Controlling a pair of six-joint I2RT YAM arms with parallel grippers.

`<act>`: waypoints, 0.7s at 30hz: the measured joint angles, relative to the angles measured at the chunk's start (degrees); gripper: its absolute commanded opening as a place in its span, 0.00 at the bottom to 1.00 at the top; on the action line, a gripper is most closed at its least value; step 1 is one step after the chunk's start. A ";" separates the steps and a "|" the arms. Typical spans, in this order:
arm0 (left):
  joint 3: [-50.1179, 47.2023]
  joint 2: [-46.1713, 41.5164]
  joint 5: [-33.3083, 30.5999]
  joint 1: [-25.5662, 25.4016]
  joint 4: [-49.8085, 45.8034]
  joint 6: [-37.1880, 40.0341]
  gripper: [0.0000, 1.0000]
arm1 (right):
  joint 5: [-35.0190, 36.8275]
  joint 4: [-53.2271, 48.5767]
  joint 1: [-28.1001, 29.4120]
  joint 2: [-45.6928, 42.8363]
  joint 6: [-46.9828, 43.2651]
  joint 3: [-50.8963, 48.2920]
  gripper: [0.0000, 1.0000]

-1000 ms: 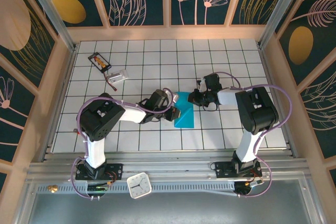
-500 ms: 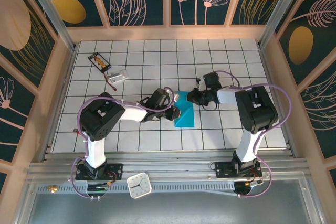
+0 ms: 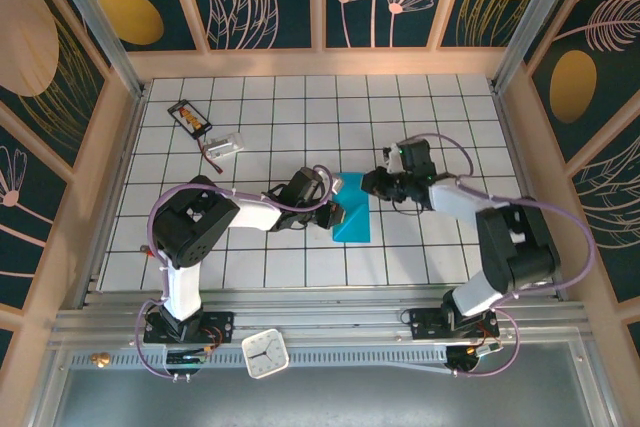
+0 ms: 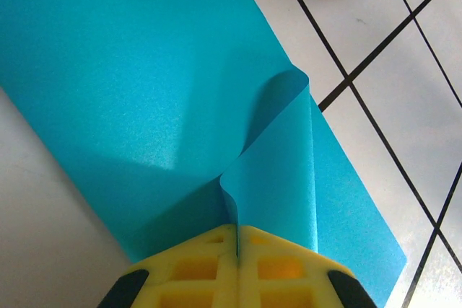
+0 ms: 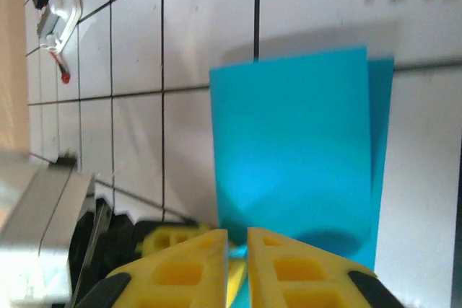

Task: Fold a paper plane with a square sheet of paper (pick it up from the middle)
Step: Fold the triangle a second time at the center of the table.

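Presently: right arm re-set, sheet pinned at one point

**Change noted.** Over the last second the right arm (image 3: 505,247) has swung its elbow outward, away from the square sheet of paper (image 3: 352,219) and toward the near rail. Its forearm now reaches the sheet on a longer slant. The right claw (image 3: 372,185) has risen above the sheet's far right corner. The left claw (image 3: 335,215) and the sheet have not shifted.

**Meaning for the task.** In my judgement this is a change of posture, not a fold. The sheet lies on the worktop (image 3: 440,107) as a narrow doubled strip with one slanted end, so it is part-folded and no dart yet. The new reach probably prepares the next crease.

**Left claw.** It sits at the sheet's left edge. The wrist view shows the two yellow fingers (image 4: 278,257) pressed together on a raised flap. The flap curls up from the flat layer and runs straight into the seam between them.

**Right claw.** The wrist view shows the fingers (image 5: 289,265) a thin slit apart above the sheet's near edge, with a sliver of teal inside the slit. I read this as the sheet lying below, with nothing held.
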 measured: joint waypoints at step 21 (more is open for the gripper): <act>3.26 1.99 3.04 0.70 -1.92 -0.68 0.00 | 6.97 10.32 12.11 -2.64 11.80 -16.70 0.00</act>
